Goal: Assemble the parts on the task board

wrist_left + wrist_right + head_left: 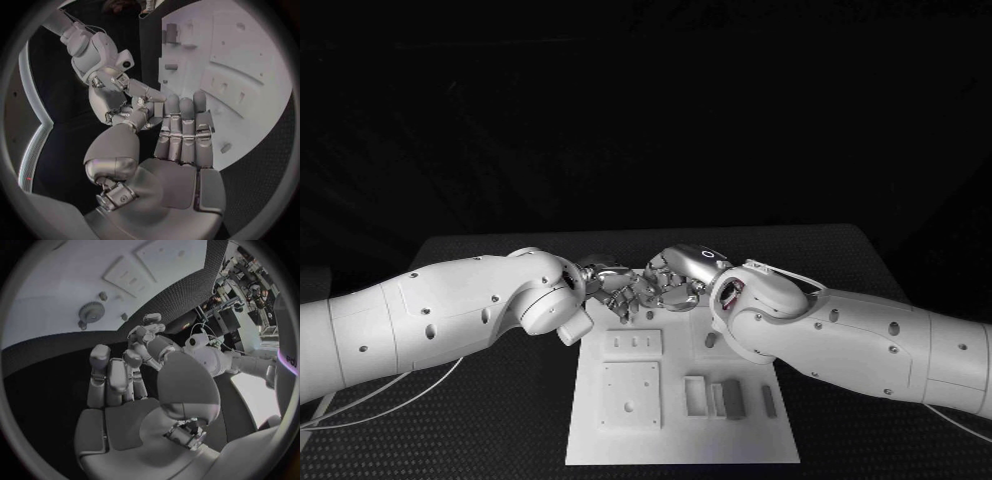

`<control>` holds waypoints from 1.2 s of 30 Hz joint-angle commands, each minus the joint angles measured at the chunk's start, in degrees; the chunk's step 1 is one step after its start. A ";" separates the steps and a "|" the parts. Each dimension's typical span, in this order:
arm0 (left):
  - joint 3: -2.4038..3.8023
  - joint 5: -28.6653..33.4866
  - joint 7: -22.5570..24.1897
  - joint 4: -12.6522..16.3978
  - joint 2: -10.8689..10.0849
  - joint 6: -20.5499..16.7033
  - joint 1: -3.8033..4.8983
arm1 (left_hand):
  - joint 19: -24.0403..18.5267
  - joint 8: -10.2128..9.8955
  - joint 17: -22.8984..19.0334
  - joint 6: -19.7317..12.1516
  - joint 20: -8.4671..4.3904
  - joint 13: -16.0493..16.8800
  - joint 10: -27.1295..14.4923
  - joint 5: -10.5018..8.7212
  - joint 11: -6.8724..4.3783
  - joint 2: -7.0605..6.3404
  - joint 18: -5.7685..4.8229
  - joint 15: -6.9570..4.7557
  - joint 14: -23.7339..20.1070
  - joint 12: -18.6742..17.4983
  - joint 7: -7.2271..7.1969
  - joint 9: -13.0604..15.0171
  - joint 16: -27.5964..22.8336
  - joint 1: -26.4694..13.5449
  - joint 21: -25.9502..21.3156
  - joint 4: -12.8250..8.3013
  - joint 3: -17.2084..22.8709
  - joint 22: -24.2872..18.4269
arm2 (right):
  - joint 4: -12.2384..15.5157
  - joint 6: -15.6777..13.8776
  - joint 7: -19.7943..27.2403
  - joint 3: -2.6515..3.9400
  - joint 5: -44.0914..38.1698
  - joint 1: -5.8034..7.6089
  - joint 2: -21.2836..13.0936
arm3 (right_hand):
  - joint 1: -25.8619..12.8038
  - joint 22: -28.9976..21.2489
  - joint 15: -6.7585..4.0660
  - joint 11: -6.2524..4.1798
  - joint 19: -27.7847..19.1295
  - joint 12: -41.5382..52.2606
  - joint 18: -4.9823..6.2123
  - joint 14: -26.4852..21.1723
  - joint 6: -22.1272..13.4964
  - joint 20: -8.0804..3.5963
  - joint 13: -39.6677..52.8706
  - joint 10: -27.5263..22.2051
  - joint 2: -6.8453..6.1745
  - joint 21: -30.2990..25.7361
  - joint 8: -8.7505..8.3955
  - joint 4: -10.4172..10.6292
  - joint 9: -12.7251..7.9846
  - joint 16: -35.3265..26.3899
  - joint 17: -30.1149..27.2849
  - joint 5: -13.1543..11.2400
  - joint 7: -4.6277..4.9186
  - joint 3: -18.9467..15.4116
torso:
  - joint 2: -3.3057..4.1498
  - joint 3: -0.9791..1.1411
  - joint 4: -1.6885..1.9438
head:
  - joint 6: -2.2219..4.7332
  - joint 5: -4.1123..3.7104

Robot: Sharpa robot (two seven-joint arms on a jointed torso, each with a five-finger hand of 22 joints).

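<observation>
1. Task board (682,440) lay mid-table (473,250); grey parts (730,398) sat at its near right.
2. Gear (91,313) rested on the board.
3. Left robot hand (607,282) and right robot hand (672,290) met fingertip to fingertip at the board's far edge; whether they held anything, cannot tell.
4. Assembly looked mostly pending.

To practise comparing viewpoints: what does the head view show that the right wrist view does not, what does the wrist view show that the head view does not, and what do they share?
Head view, not the wrist view: a row of upright grey bars at the board's near right.
Right wrist view, not the head view: a gear lying on the board.
Both: the white board, its slotted plate, and the left robot hand meeting the right robot hand over the board's far end.
</observation>
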 commanded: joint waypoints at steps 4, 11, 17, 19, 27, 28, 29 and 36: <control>0.03 1.23 1.07 0.24 0.03 1.16 -0.02 | 0.56 0.29 -0.34 0.60 -0.13 -0.26 0.61 -2.89 -0.07 -0.24 -0.21 -0.23 0.20 -0.19 -0.21 0.00 0.37 1.39 -0.51 -0.03 -0.35 1.08 | -0.64 1.14 -0.67 0.01 -0.62 -0.04 0.01 | 0.22 0.64 0.03 0.05 0.14 -0.18 2.29 0.32 3.68 -0.45 -0.01 0.53 0.52 0.12 1.21 0.08 2.60 0.08 -0.08 0.14 2.44 0.15 | 0.01 0.03 0.05 | -0.05 -0.07; 0.02 1.61 0.77 0.27 -0.04 1.08 -0.03 | 0.60 0.06 -0.75 0.42 -0.08 -0.52 0.54 -6.63 0.04 -2.47 -0.24 -0.16 0.04 -0.55 -0.10 -0.21 0.31 0.94 -0.96 1.11 -1.06 1.01 | -0.50 1.05 -0.80 0.01 -0.37 -0.11 -0.02 | 0.20 0.63 0.03 0.05 0.14 -0.18 2.29 0.34 3.71 -0.45 -0.01 0.53 0.52 0.12 1.20 0.08 2.60 0.08 -0.04 0.14 2.44 0.15 | 0.00 0.04 0.03 | -0.07 -0.05; 0.02 1.62 0.35 0.29 -0.10 1.36 -0.04 | 0.46 -0.19 -1.03 0.11 -0.04 -0.68 0.32 -7.67 0.16 -4.24 -0.25 -0.13 -0.18 -0.80 0.04 -0.41 0.22 0.12 -1.36 2.36 -1.41 0.97 | -0.41 0.38 -2.52 0.01 -0.32 -0.18 -0.20 | 0.17 0.63 0.03 0.05 0.15 -0.19 2.29 0.37 3.73 -0.45 0.00 0.54 0.52 0.11 1.19 0.09 2.60 0.09 0.01 0.14 2.43 0.15 | 0.00 0.02 0.03 | -0.03 -0.09; 0.02 1.62 0.31 0.29 -0.10 1.36 -0.04 | 0.42 -0.24 -1.08 0.03 -0.03 -0.71 0.24 -7.73 0.19 -4.34 -0.25 -0.12 -0.24 -0.85 0.07 -0.44 0.19 0.13 -1.42 2.47 -1.38 0.97 | -0.39 0.14 -2.84 0.01 -0.24 -0.20 -0.21 | 0.16 0.63 0.03 0.04 0.16 -0.19 2.29 0.40 3.76 -0.45 0.00 0.55 0.49 0.11 1.20 0.09 2.61 0.10 0.05 0.14 2.42 0.14 | 0.01 0.03 0.02 | -0.06 -0.07; 0.02 1.81 0.36 0.30 -0.08 0.76 -0.04 | -0.02 -0.88 -1.42 -0.85 0.14 -0.90 -0.27 -7.78 0.50 -4.21 -0.32 0.09 -0.76 -1.23 0.49 -0.97 -0.06 0.53 -1.94 2.77 -1.09 0.94 | -0.29 0.38 -3.46 0.01 1.55 -0.21 -0.21 | 0.06 0.63 0.02 0.00 0.21 -0.18 2.29 0.55 3.92 -0.44 0.01 0.61 0.37 0.12 1.24 0.09 2.65 0.17 0.30 0.11 2.38 0.08 | 0.02 0.03 0.05 | -0.05 -0.09; 0.01 1.82 0.37 0.31 -0.09 0.76 -0.04 | -0.11 -1.02 -1.49 -1.01 0.19 -0.94 -0.37 -7.78 0.57 -4.08 -0.33 0.14 -0.85 -1.31 0.58 -1.15 -0.11 0.62 -2.04 2.78 -1.03 0.94 | -0.30 0.37 -3.60 0.01 1.93 -0.21 -0.20 | 0.05 0.63 0.01 0.00 0.22 -0.18 2.29 0.55 3.94 -0.44 0.02 0.62 0.36 0.12 1.25 0.09 2.66 0.18 0.30 0.11 2.37 0.07 | 0.02 0.03 0.04 | -0.08 -0.07; 0.01 1.82 0.39 0.33 -0.10 0.81 -0.04 | -0.16 -1.09 -1.53 -1.09 0.21 -0.96 -0.43 -7.77 0.60 -3.97 -0.33 0.16 -0.91 -1.35 0.62 -1.25 -0.14 0.73 -2.09 2.75 -0.97 0.94 | -0.32 0.34 -3.78 0.01 2.24 -0.21 -0.19 | 0.04 0.63 0.01 -0.01 0.22 -0.18 2.29 0.55 3.97 -0.44 0.02 0.63 0.34 0.12 1.26 0.08 2.66 0.17 0.28 0.11 2.36 0.06 | 0.03 0.04 0.03 | -0.09 -0.07; 0.00 1.83 0.40 0.34 -0.03 0.92 -0.05 | -0.25 -1.24 -1.68 -1.15 0.30 -1.03 -0.52 -7.73 0.69 -3.49 -0.32 0.25 -1.04 -1.48 0.72 -1.64 -0.18 1.44 -2.29 2.29 -0.75 0.98 | -0.35 0.59 -3.64 0.01 3.92 -0.21 -0.06 | 0.00 0.63 0.00 -0.05 0.26 -0.17 2.29 0.58 4.10 -0.43 0.03 0.67 0.23 0.12 1.32 0.08 2.72 0.19 0.31 0.10 2.31 -0.01 | 0.02 0.02 0.01 | 0.00 -0.03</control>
